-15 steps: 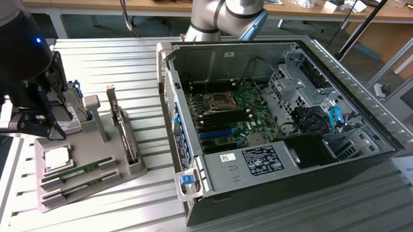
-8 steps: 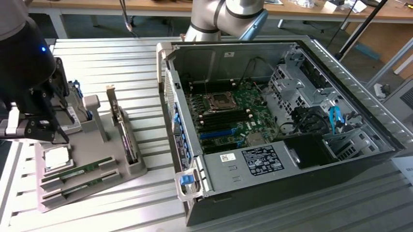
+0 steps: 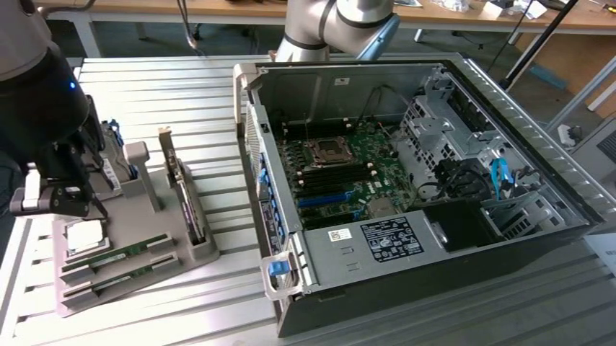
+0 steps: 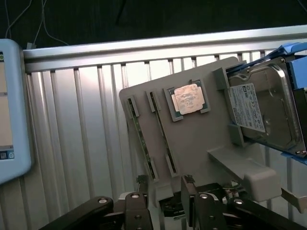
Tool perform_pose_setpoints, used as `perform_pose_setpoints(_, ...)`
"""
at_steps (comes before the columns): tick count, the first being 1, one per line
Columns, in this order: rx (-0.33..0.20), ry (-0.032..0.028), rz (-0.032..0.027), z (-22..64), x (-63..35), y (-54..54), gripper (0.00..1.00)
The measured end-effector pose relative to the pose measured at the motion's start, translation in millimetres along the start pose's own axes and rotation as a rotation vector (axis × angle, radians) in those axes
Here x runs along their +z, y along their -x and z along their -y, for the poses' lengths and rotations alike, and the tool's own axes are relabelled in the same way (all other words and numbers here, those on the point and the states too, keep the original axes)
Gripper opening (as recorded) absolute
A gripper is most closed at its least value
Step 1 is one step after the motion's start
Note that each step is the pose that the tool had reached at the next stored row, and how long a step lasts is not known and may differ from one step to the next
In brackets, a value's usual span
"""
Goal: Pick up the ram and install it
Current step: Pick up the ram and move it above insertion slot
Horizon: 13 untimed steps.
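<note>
Two ram sticks (image 3: 117, 255) sit edge-up in holder (image 4: 192, 143) slots, edges offered for grasping; tool (image 4: 164, 189) hovers near, jaws apart, empty.

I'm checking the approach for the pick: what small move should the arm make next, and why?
Probably shift the gripper across the grey holder until its open jaws stand over the nearer ram stick. The jaws hold nothing and hang by the holder's edge. Both sticks lie in their slots beside the processor.

A ribbed metal table (image 3: 173, 94) stands near a wooden workbench (image 3: 192, 9).
</note>
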State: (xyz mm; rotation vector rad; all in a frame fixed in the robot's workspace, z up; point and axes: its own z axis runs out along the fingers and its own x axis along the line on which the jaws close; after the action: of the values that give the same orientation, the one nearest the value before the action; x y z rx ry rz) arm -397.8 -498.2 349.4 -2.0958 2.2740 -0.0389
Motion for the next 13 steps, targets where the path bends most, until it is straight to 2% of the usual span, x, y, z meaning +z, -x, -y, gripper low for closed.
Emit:
perform_pose_setpoints(5, -0.025, 0.0004, 0.0013, -0.4, 9.3, -0.3, 0.40)
perform_pose_setpoints(13, -0.030, 0.0005, 0.0016, -1.4, 27.9, -1.4, 0.40)
